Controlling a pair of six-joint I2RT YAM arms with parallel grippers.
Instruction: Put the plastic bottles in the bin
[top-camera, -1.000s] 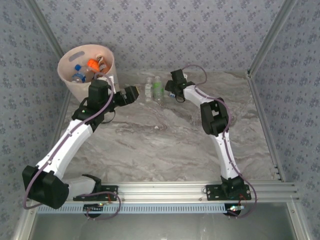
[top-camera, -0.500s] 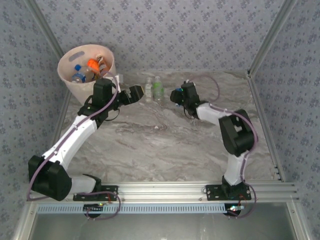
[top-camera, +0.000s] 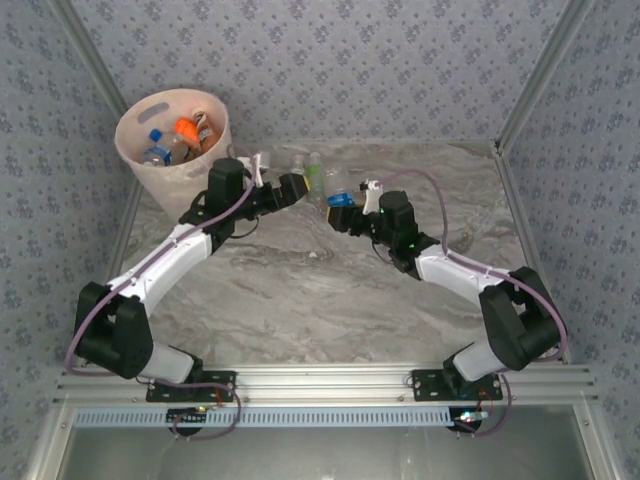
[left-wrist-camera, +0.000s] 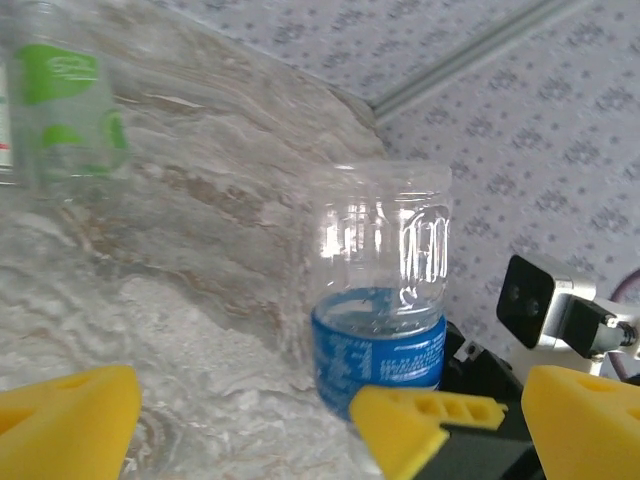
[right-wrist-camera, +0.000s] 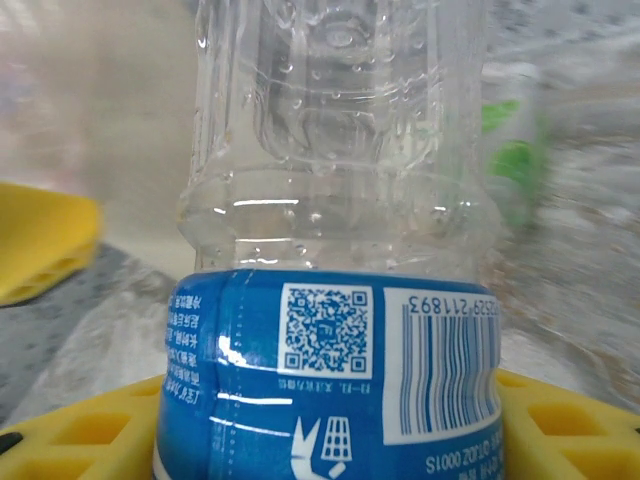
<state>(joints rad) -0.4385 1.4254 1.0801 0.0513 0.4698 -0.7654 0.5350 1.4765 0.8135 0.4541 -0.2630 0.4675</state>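
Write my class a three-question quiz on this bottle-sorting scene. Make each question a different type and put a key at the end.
1. True or false: the left hand is open and holds nothing.
2. Multiple choice: what colour is the label on the bottle gripped by the right hand? A red, B blue, C green.
3. Fill in: several bottles already lie inside the pale pink ____.
Key: 1 true. 2 B. 3 bin.
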